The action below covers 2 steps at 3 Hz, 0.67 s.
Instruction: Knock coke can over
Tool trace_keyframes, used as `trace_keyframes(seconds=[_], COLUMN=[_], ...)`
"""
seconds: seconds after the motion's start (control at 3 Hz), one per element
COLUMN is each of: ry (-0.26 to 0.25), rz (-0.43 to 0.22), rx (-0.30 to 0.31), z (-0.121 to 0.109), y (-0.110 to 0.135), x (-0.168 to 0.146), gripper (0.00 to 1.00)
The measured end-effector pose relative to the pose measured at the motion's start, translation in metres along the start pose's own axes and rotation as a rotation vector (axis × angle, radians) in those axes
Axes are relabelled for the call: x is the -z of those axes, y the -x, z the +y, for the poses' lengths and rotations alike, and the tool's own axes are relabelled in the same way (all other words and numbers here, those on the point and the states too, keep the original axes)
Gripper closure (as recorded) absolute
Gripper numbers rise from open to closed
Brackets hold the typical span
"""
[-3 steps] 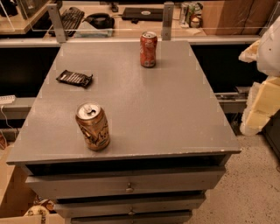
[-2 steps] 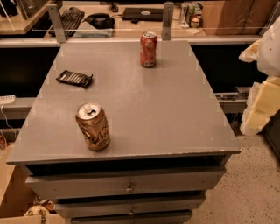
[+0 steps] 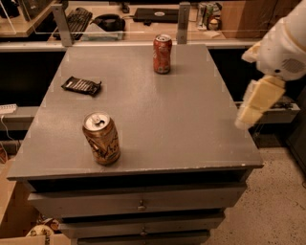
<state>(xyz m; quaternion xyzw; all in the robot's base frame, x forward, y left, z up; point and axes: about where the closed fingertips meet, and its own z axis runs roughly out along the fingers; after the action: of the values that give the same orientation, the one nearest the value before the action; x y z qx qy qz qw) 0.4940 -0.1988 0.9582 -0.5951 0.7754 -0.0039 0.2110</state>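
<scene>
Two upright cans: coke can (image 3: pixel 162 53) far, gold can (image 3: pixel 101 139) near; hand (image 3: pixel 256 103) right of table (image 3: pixel 191 124), grip open.

**Bystanders on and around the grey worktop**

A gold-brown can (image 3: pixel 101 139) is standing upright near the front-left corner of the worktop (image 3: pixel 191 119), its opened top facing up. A dark flat packet (image 3: pixel 81 85) is lying near the left edge, well apart from that can. Under the front edge, drawers (image 3: pixel 138 201) with small knobs are showing. Beyond the back edge, a keyboard (image 3: pixel 79 18) and a laptop (image 3: pixel 155 13) are sitting on a desk, and grey posts (image 3: pixel 62 24) are rising by the back corners. A speckled floor (image 3: pixel 272 206) is showing past the front-right corner. The gripper (image 3: pixel 253 103) is hanging just off the right edge.
</scene>
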Motion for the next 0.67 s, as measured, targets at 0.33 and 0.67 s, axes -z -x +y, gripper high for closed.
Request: trace_keyframes(seconds=[0.33,0.67], ry=[-0.042,-0.08], rz=[-0.125,-0.196], rx=[-0.049,-0.097], z=[-0.084,-0.136], y=[0.029,0.054], x=[-0.053,-0.083], gripper=[0.0,0.0])
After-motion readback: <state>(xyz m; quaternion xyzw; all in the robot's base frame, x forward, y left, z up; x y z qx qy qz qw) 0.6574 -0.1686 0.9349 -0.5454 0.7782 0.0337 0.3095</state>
